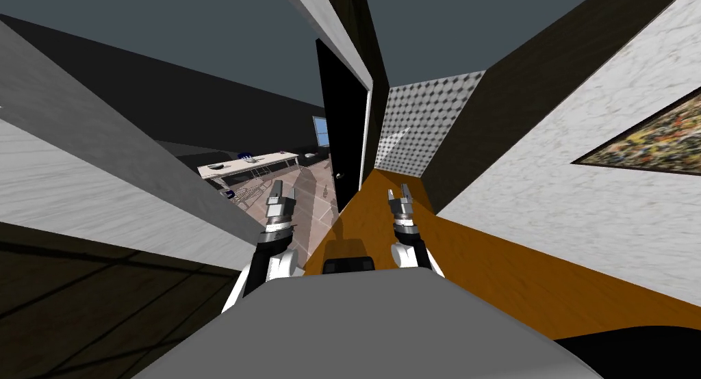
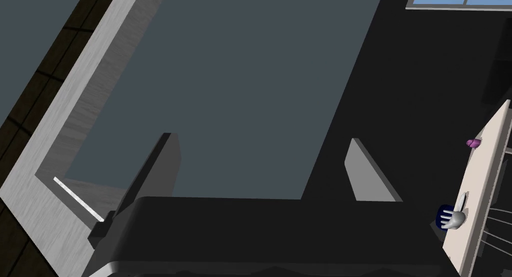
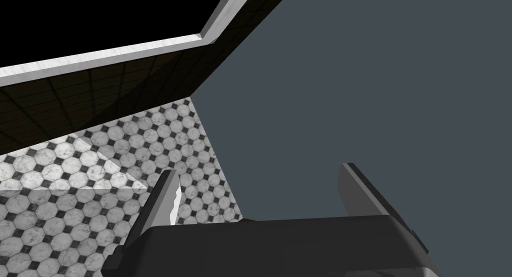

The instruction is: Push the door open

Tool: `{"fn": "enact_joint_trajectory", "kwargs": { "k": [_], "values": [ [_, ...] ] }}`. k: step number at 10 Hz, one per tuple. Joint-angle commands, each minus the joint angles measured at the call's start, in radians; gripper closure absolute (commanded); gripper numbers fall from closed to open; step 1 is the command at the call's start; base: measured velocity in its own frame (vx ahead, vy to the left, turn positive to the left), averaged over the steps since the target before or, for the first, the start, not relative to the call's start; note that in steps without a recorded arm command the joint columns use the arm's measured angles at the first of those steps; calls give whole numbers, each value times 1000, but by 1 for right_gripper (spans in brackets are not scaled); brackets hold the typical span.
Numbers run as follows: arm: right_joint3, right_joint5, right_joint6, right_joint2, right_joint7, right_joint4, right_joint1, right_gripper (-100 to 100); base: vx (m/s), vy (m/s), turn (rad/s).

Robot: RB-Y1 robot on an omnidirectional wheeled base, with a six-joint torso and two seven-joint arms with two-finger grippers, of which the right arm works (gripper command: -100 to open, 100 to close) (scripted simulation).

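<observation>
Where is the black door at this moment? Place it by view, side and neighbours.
In the head view the black door stands ahead, between the left gripper and right gripper, a white frame along its right edge.

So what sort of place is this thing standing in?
Likely a narrow hallway in a house: a strip of plain orange floor between a dark tiled wall and a white marbled one, a framed colourful painting on the latter, and a tall black door open onto a room with a long pale counter.

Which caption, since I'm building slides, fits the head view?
Open left gripper and open right gripper face the black door, ajar onto a tiled room.
</observation>
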Motion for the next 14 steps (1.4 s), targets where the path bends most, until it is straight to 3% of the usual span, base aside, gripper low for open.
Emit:
{"fn": "enact_joint_trajectory", "kwargs": {
  "k": [1, 6, 14],
  "values": [
    [13, 6, -8, -2, 4, 32, -6, -100, 137, -52, 103],
    [46, 20, -28, -11, 10, 154, -49, -100, 124, -60, 95],
    [87, 38, -52, -18, 18, 307, -102, -100, 96, -57, 79]
  ]
}}
